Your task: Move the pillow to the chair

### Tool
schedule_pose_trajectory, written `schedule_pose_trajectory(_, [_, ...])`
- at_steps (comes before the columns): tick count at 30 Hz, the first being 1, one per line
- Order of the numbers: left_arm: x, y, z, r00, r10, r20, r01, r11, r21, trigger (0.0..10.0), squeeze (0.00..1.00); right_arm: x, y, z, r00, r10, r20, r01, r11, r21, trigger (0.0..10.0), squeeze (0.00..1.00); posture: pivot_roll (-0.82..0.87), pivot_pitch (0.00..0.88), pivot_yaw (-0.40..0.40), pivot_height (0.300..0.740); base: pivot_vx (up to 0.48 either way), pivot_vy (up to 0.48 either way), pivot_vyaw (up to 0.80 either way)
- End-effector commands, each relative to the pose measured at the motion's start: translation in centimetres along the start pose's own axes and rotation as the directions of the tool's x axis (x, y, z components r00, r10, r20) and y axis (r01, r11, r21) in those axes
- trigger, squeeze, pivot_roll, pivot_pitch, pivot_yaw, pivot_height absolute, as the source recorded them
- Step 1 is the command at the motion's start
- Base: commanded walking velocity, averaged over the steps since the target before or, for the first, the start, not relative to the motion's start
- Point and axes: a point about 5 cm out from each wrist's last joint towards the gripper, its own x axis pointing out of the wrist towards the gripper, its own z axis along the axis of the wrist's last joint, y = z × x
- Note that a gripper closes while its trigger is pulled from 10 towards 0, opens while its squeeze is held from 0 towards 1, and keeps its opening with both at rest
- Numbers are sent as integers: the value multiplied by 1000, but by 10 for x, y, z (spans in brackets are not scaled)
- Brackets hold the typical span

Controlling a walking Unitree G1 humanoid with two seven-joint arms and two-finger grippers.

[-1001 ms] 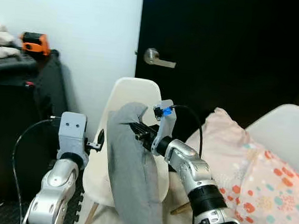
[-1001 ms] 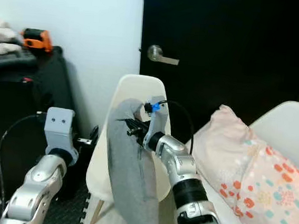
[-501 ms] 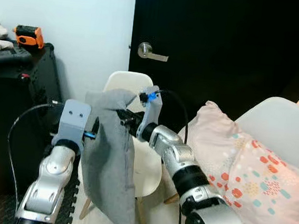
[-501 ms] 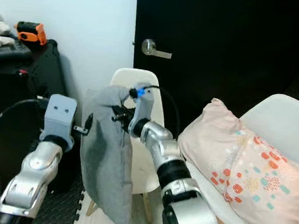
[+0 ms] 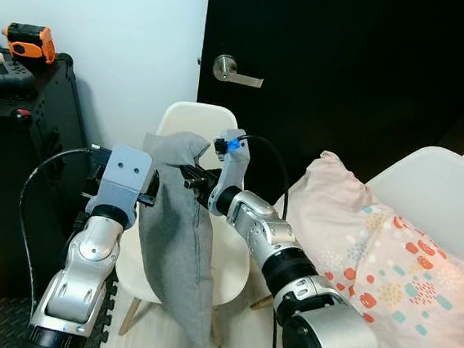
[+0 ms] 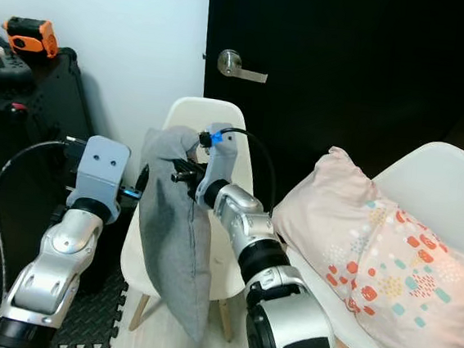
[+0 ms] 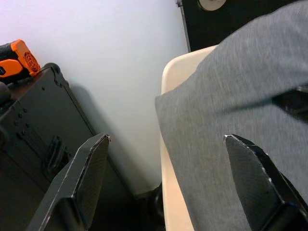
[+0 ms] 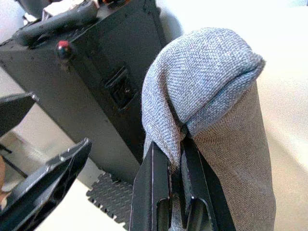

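Pillow [image 5: 178,243]: grey woven fabric, hangs long and limp in front of cream chair [image 5: 226,247], lower end below seat edge, probably not resting on seat yet. Soft, light, floppy; folds wherever pinched, sags under own weight. Right hand [image 8: 174,190] clamped on bunched upper corner, fabric gathered between fingers. Left hand [image 7: 163,183] spread wide just beside pillow's flank, one finger [image 7: 255,168] over cloth, no grip. Better hold: second pinch lower on flank to stop swing.

No readable text or labels anywhere
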Motion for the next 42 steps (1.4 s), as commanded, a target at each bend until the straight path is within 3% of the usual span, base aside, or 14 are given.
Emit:
schedule_pose_trajectory(1, [2,-1,1,1000,-8,5,8,1000,29,10000,0,4,5,20,996,17,92,-15,1000,-17,10000,0,39,0,-108,701,0,0,0])
schedule_pose_trajectory(17, [2,-5,21,998,-4,56,4,1000,2,10000,0,8,6,21,996,-13,86,14,1000,-10,10000,0,52,0,-118,646,0,0,0])
schedule_pose_trajectory(42, [2,-11,30,996,-20,81,18,1000,18,10000,0,15,15,37,991,12,131,-14,1000,8,10000,0,64,0,-116,581,0,0,0])
